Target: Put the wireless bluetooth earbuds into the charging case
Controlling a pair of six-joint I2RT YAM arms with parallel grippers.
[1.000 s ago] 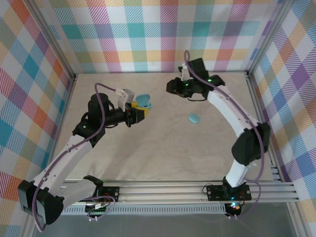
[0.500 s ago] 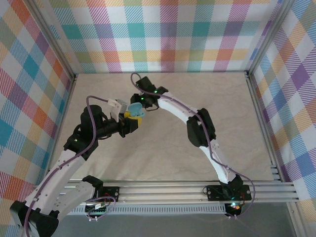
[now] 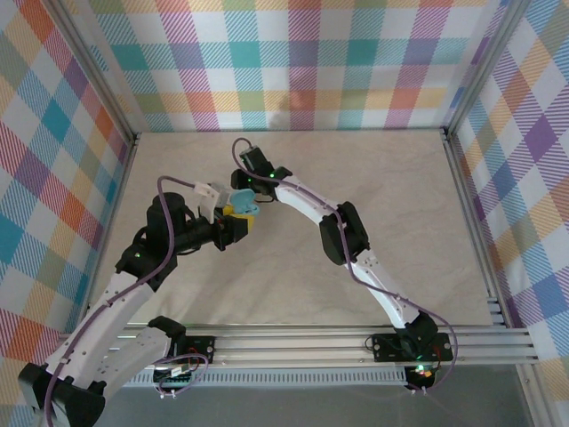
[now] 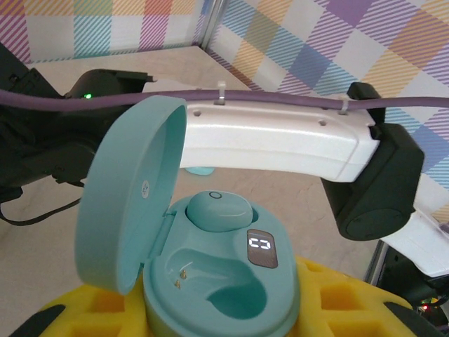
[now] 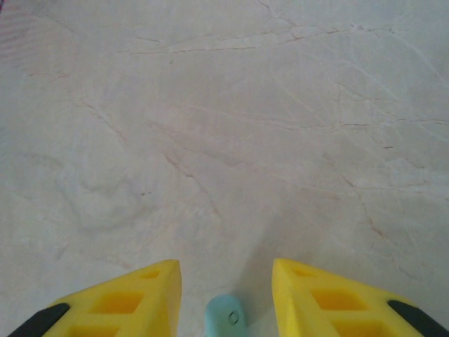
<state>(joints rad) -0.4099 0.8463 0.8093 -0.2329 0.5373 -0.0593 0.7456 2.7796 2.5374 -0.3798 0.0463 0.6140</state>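
My left hand (image 4: pixel 219 312) clamps the open teal plastic charging case (image 4: pixel 203 270), right hand (image 5: pixel 226 270) gapes around a tiny pale-teal rounded earbud (image 5: pixel 226 317): probably light and slick, so I'd pinch its flanks gently.

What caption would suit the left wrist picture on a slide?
Open teal charging case in the left arm's yellow jaws: one earbud seated, the other slot empty.

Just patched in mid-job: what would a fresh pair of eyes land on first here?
The open teal charging case, clamped in the left gripper left of centre in the top view: one earbud sits in its far socket, the near socket is empty. The right gripper, stretched across beside it, shows a second earbud, tiny and pale blue, between its yellow fingers.
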